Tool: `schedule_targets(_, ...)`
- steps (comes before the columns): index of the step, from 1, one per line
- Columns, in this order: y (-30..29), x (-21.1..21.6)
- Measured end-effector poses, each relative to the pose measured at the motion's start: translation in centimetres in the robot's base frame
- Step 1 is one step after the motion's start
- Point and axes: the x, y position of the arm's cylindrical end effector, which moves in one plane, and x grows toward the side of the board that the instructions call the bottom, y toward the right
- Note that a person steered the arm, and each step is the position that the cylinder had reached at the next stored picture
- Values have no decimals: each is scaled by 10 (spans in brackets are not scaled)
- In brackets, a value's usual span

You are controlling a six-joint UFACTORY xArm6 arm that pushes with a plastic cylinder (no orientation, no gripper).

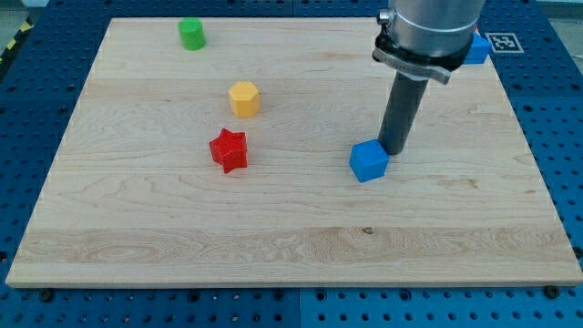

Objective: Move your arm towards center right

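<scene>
A pale wooden board (273, 246) with fine lengthwise grain and a few darker streaks fills most of the frame, lying on a blue perforated metal table (556, 118) dotted with rows of round holes. In the upper left of the board stands a green block (192, 34), a short, roughly cylindrical piece of smooth plastic. Lower and further right, left of centre, sits a yellow block (244, 98) with a hexagonal top, and just below it, near but apart, a red star-shaped block (228, 150) with blunt points. Right of centre lies a blue cube (368, 161), turned a little so a corner faces the frame's bottom. My tip (393, 150), the end of a straight dark matte rod, stands just beside the cube's upper right edge, seemingly touching it; the rod hangs from a grey metal collar at the upper right. There is no gripper here, so nothing spreads or pinches. Behind the collar another blue block (476, 48) peeks out, shape unclear. Beside it lies a black-and-white square marker tag (502, 42); no writing is readable.
</scene>
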Motion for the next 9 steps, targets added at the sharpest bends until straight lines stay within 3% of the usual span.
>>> schedule_targets(2,14,-48)
schedule_targets(3,71,-48)
schedule_targets(5,90,-47)
schedule_targets(7,144,-36)
schedule_targets(9,153,-36)
